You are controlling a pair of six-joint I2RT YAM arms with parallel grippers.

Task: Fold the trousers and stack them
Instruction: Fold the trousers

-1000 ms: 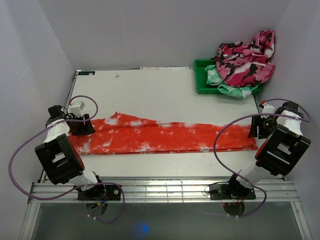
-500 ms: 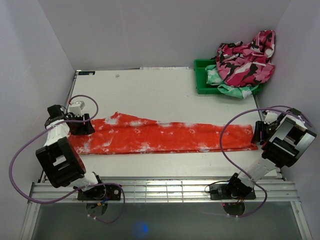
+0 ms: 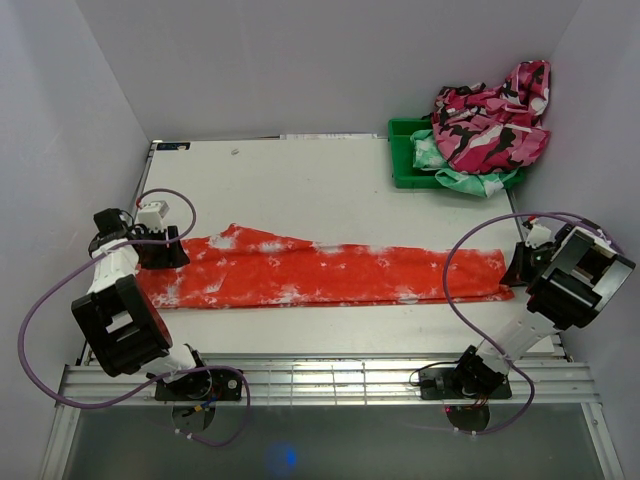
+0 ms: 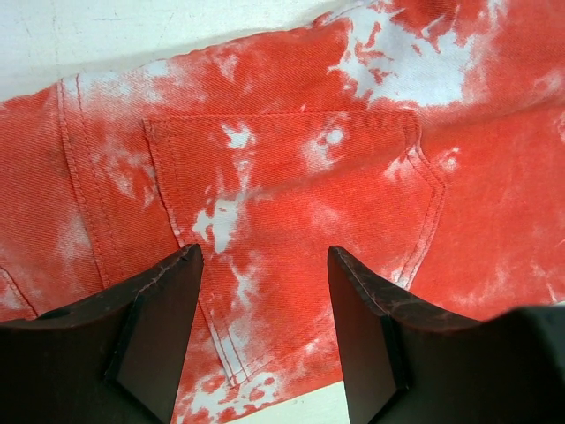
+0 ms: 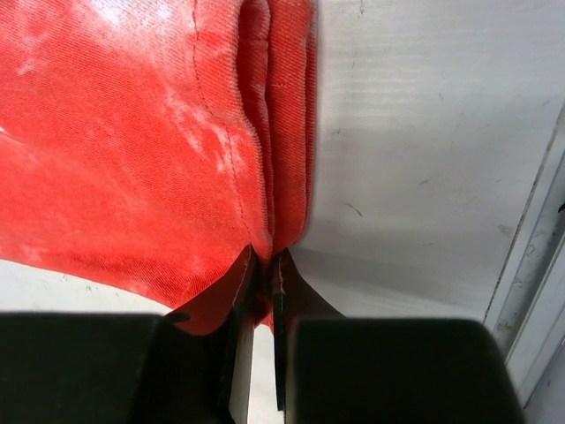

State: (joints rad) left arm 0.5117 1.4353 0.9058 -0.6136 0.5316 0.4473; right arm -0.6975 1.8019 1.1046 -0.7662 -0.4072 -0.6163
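Right claw: pressed together on the hem end of the trousers, with layered cloth pinched between its fingertips. Bare table lies just to its outer side.
Left claw: spread, hovering over the waist end with nothing held. A back pocket sits directly beneath it, between the fingers.
Trousers: one long strip stretched from claw to claw, seemingly doubled leg on leg already.
Outstanding, by estimate: crosswise folds to shorten the strip, then stacking.
Beyond the right claw, in the far corner: green bin bearing a camouflage garment and a mint-green garment.
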